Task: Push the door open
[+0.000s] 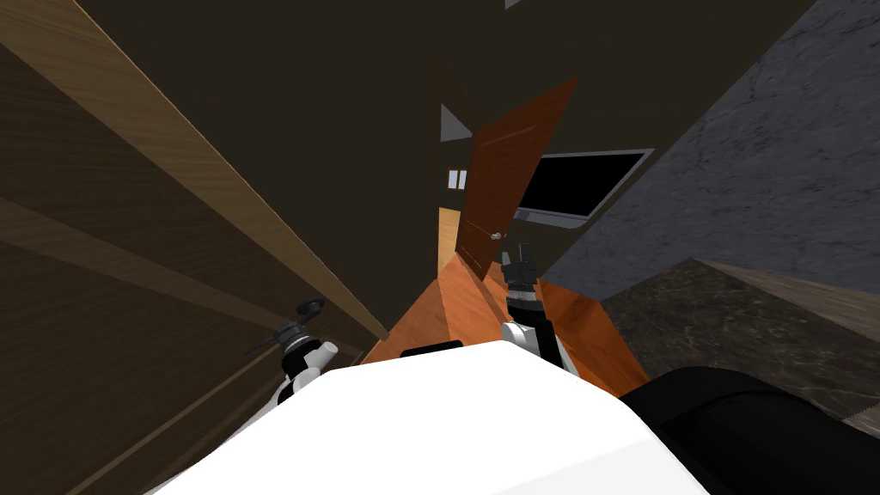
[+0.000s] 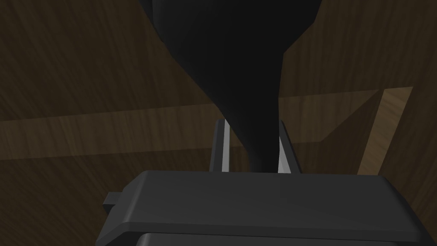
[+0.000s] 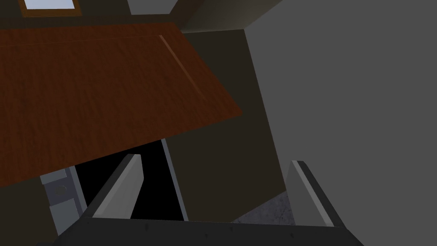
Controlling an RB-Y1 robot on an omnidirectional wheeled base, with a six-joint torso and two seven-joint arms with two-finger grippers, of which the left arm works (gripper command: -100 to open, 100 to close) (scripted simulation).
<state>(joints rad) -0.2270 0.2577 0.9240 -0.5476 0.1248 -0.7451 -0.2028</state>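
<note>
The door [image 1: 507, 172] stands ajar. My right gripper [image 1: 521, 253], blades apart, hovers short of its knob [image 1: 496, 235]. Next I press its panel wide. My left gripper [image 1: 300, 319], well apart from the door, clamps a dark flared object [image 2: 239, 64].

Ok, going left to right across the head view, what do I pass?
Wood wall → left gripper → door → screen → stone wall.
</note>
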